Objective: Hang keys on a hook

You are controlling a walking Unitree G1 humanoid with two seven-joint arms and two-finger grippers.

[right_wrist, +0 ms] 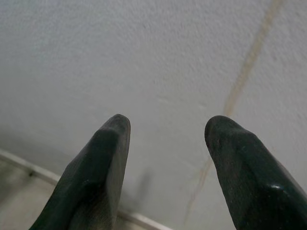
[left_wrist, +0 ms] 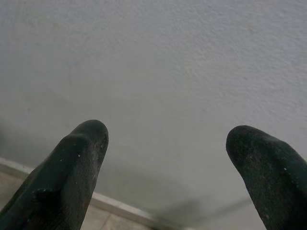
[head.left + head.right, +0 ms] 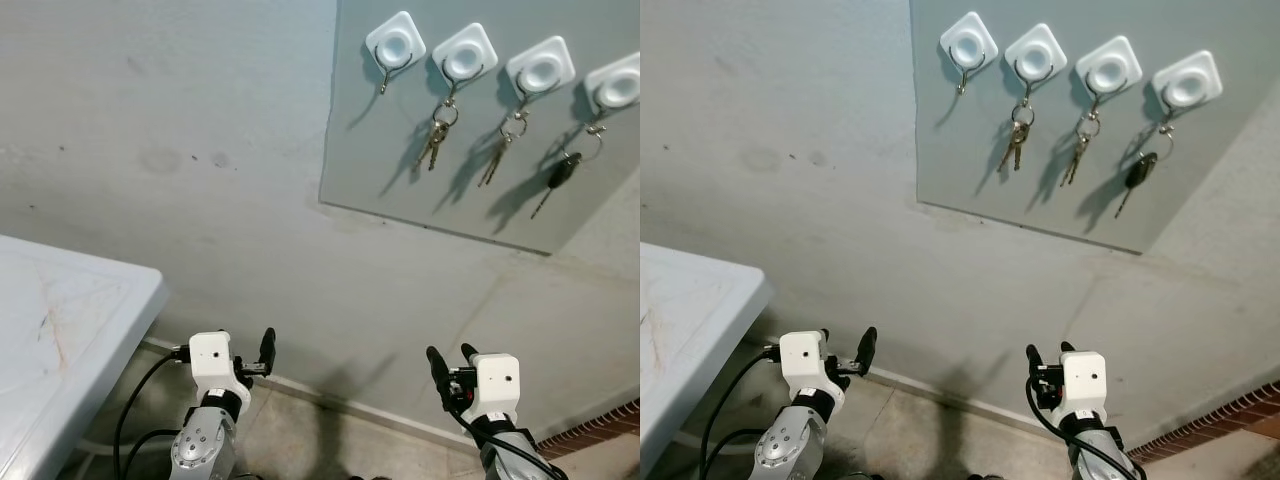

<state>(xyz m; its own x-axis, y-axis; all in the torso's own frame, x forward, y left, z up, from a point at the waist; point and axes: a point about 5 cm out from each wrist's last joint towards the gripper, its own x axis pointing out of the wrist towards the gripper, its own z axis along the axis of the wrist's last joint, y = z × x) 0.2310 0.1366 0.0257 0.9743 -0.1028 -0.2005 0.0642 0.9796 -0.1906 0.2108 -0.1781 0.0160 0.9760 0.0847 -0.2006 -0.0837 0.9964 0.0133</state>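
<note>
Wall board (image 3: 420, 150) carries four white hooks in a row. First hook (image 3: 395, 45), nearest the board's left edge, hangs bare. Second hook (image 3: 465, 55) holds a bunch of keys (image 3: 436, 135). Third hook (image 3: 540, 68) holds another bunch of keys (image 3: 498, 150). Fourth hook (image 3: 615, 85), at the board's right edge, holds a black car key (image 3: 560, 175) on a ring.

Left hand (image 3: 255, 358) is low, well below the board, near the foot of the wall; fingers (image 2: 72, 167) spread wide apart, nothing between them, only bare wall (image 2: 168, 72) beyond. Right hand (image 3: 452, 368) is equally low, fingers (image 1: 100, 163) parted with a clear gap, also empty.

White surface (image 3: 70, 330) sits at the robot's left; no keys visible on the corner in view.

Judgement: three of four hooks are loaded, and neither hand carries anything. Either the hanging is finished, with the arms down at rest, or one more set remains for the bare first hook. No loose keys can be seen to settle that.
</note>
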